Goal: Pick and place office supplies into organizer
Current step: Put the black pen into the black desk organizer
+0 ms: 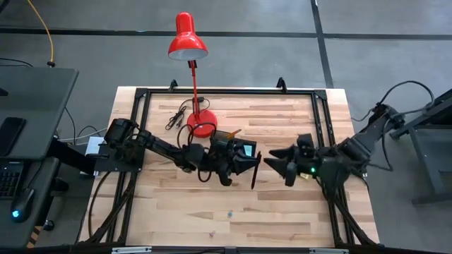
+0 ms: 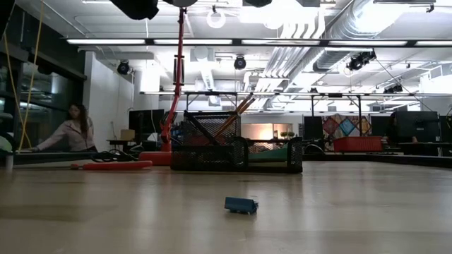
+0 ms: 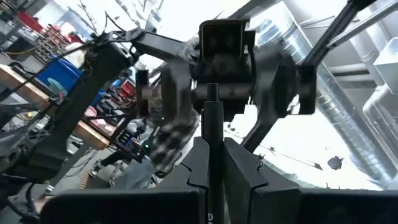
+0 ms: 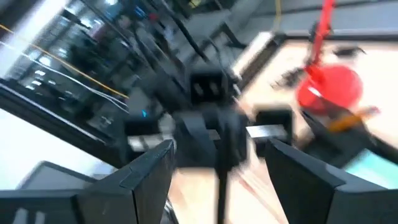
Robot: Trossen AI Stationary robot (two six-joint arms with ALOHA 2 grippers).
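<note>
My left gripper (image 1: pixel 247 168) hovers over the table's middle, shut on a black pen (image 1: pixel 254 169). My right gripper (image 1: pixel 275 166) faces it from the right, open. In the right wrist view its fingers (image 4: pixel 149 171) stand wide on either side of the blurred pen (image 4: pixel 221 183) without touching it. The black organizer (image 2: pixel 236 152) stands just beyond the left gripper, next to the lamp base. Orange pencils (image 2: pixel 236 116) stick up from its taller compartment, and a teal pad (image 1: pixel 247 149) lies in the low one. A small blue-green block (image 2: pixel 241 205) rests on the table nearer the near edge. My left gripper pinches the black pen's shaft (image 3: pixel 212 146) between its two fingers, coming level from the table's left. The pen lies across the fingers, its length running roughly from the far side to the near side. It is lifted clear of the table.
A red desk lamp has its round base (image 1: pixel 203 121) at the far middle and a black cord (image 1: pixel 175 118) beside it. A black frame (image 1: pixel 141 99) borders the tabletop. A person (image 2: pixel 70 130) sits beyond the table.
</note>
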